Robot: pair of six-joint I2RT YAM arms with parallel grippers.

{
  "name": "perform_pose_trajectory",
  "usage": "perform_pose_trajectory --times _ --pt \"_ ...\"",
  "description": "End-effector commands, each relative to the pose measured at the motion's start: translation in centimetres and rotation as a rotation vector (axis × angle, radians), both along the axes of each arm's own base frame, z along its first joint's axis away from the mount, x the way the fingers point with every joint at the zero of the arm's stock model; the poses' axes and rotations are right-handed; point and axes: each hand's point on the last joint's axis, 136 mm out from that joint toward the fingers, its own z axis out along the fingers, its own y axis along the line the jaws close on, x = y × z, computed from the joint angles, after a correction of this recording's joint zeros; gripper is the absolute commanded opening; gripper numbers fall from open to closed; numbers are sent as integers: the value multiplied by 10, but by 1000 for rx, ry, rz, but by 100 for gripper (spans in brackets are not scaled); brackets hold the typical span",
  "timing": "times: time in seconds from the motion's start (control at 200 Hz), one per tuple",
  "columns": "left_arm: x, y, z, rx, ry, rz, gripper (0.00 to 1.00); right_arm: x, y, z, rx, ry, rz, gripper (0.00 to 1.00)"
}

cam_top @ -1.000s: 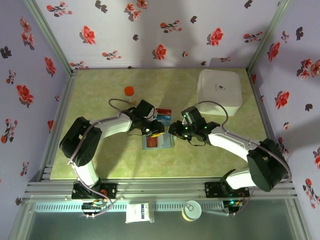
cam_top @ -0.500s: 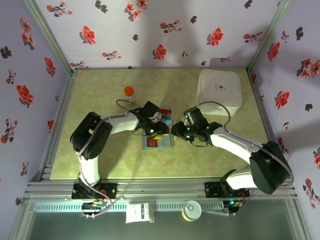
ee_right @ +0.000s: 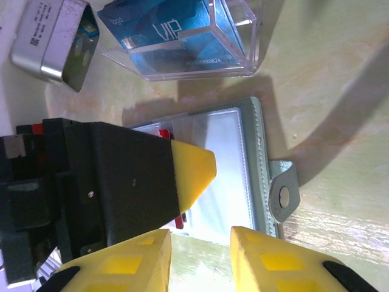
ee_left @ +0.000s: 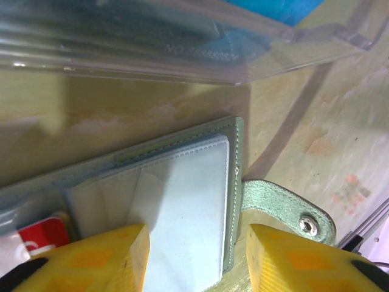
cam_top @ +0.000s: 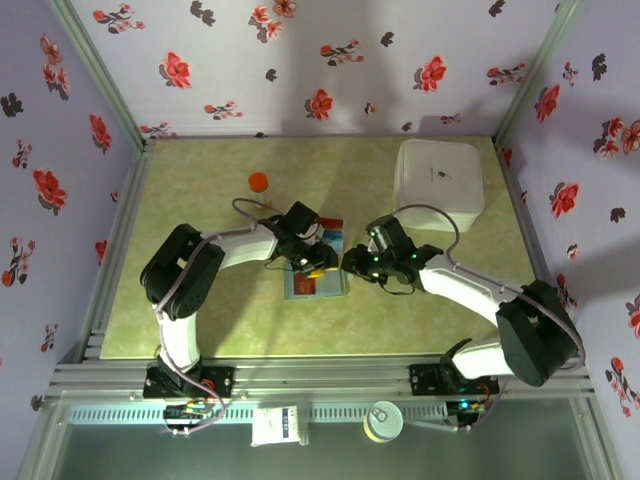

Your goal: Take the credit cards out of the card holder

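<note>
Slate grey-green bifold card holder (ee_left: pixel 182 201): matt leather-look, stitched edge, shiny metal snap stud (ee_left: pixel 310 225). Clear rectangular plastic case (ee_right: pixel 182 42): glossy. Yellow-green surface (ee_left: pixel 316 121): matt, mottled.

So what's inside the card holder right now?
A red card sits in one clear pocket of the open card holder; the pocket beside it looks empty. The left gripper hides the rest.

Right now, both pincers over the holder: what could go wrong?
1. Collision: the left pincer and right pincer crowd the card holder; the right wrist view has the left one just ahead of its own tips.
2. Wrong grab: the red card seems tucked in a pocket; the open left pincer might pinch the panel and lift the whole holder.
3. The clear case lies close beside the holder and could get shoved.
</note>
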Motion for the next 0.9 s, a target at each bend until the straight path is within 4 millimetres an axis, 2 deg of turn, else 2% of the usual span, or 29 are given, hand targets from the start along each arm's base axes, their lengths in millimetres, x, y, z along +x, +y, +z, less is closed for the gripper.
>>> perform_pose_trajectory --times 0.0,0.465,0.78,0.895 --pt "2 10 17 5 -40 5 44 1 9 -3 27 15 16 31" --pt "-7 61 17 68 -62 86 37 -3 55 -16 37 63 132 30" --pt "-19 85 5 135 -49 93 13 -2 75 -21 38 82 173 29" --pt "-23 91 -1 167 -38 85 8 -2 82 -23 38 90 185 28"
